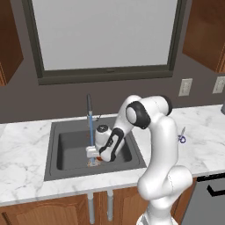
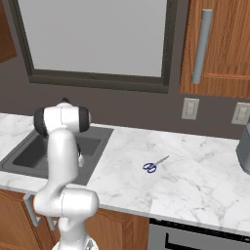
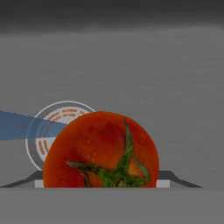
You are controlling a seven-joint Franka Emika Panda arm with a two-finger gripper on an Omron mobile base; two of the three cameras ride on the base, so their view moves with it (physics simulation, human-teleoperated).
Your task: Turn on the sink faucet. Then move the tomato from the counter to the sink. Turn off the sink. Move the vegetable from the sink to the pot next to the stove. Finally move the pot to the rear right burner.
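Observation:
The red tomato point(image 3: 101, 151) with its green stem fills the bottom middle of the hand view, just above the sink floor. My gripper point(image 1: 93, 154) is low inside the dark sink point(image 1: 70, 149), shut on the tomato, whose sides meet the pale finger parts. A little red shows under the hand point(image 1: 94, 162). The faucet point(image 1: 89, 110) is running: a blue stream point(image 1: 91, 132) falls beside the hand onto the round drain point(image 3: 57, 114). The pot is out of view.
Blue-handled scissors point(image 2: 154, 164) lie on the marble counter right of the sink. A grey object point(image 2: 244, 146) is cut off by the right edge. A dishwasher's front edge point(image 1: 211, 184) shows low on the right. Two wall outlets sit above the counter.

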